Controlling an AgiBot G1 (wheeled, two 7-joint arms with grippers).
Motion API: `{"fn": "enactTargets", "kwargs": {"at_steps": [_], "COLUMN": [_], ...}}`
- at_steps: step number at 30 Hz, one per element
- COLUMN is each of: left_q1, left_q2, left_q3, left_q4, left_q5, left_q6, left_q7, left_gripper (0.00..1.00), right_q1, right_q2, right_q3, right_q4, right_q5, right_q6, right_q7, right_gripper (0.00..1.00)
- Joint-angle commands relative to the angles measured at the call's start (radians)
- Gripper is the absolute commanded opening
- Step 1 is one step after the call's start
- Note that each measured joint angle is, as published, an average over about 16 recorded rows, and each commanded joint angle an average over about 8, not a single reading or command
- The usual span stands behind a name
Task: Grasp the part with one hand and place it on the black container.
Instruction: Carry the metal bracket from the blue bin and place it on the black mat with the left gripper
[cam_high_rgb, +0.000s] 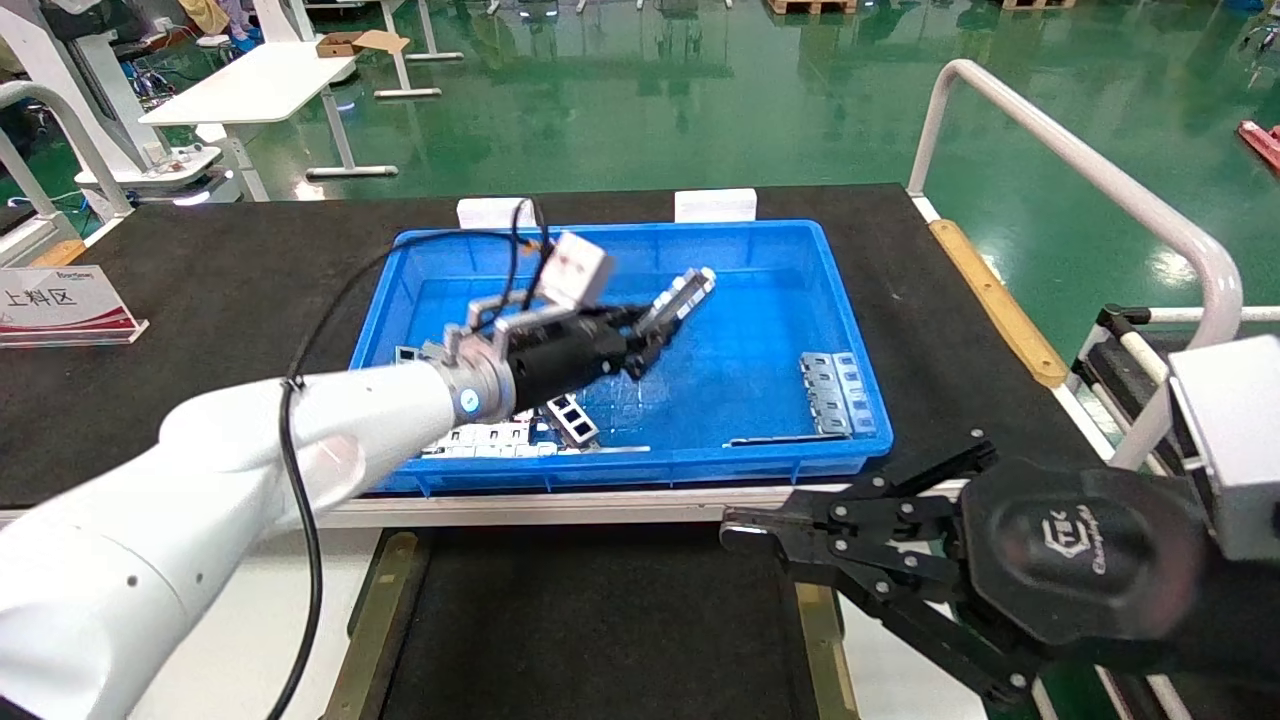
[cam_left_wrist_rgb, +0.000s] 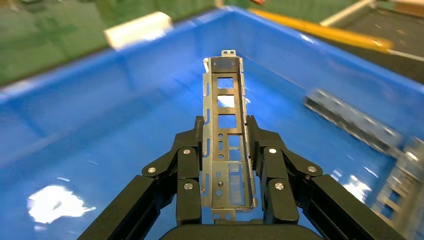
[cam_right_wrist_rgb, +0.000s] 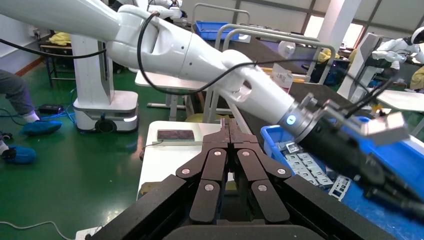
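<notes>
The part (cam_high_rgb: 682, 296), a slim silver channel bar with rectangular cutouts, is held up over the middle of the blue bin (cam_high_rgb: 858, 330), pointing toward its far right. My left gripper (cam_high_rgb: 650, 335) is shut on its near end. In the left wrist view the black fingers (cam_left_wrist_rgb: 190, 165) press both raised edges of the part (cam_left_wrist_rgb: 214, 165), and my left gripper (cam_left_wrist_rgb: 225, 124) hangs clear of the bin floor. The black container (cam_high_rgb: 600, 630), a flat black tray with brownish side strips, lies in front of the table. My right gripper (cam_high_rgb: 735, 535) is parked shut and empty over its right edge, its tips (cam_right_wrist_rgb: 229, 125) pressed together.
The bin also holds ribbed silver plates (cam_high_rgb: 838, 392) at the right, a thin strip (cam_high_rgb: 775, 439) along the front wall, and more metal pieces (cam_high_rgb: 500, 435) under my left arm. A sign (cam_high_rgb: 60, 305) stands at the table's left. A white rail (cam_high_rgb: 1100, 180) runs along the right.
</notes>
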Motion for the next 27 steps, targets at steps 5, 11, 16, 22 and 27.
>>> {"fn": "enactTargets", "kwargs": {"at_steps": [5, 11, 16, 22, 27], "left_q1": [-0.026, 0.005, 0.064, 0.203, 0.367], "left_q2": [-0.031, -0.145, -0.234, -0.353, -0.447], "left_q3": [-0.014, -0.053, -0.074, -0.076, -0.076], "left_q4": [-0.012, -0.078, -0.124, -0.245, -0.378], "left_q5": [-0.052, -0.134, -0.184, -0.217, -0.244], "left_q6": [0.087, 0.431, 0.628, 0.688, 0.595], "left_q7": [0.025, 0.078, 0.107, 0.107, 0.096], "left_gripper": [0.00, 0.00, 0.00, 0.00, 0.00], "right_q1": [0.000, 0.000, 0.000, 0.000, 0.000], "right_q2": [0.000, 0.000, 0.000, 0.000, 0.000], "right_q3": [0.000, 0.000, -0.001, -0.001, -0.001], "right_q4": [0.000, 0.000, 0.000, 0.000, 0.000], "right_q5": [0.000, 0.000, 0.000, 0.001, 0.001], "right_q6": [0.000, 0.000, 0.000, 0.000, 0.000], "right_q7": [0.000, 0.000, 0.000, 0.000, 0.000], "right_gripper": [0.00, 0.00, 0.00, 0.00, 0.00]}}
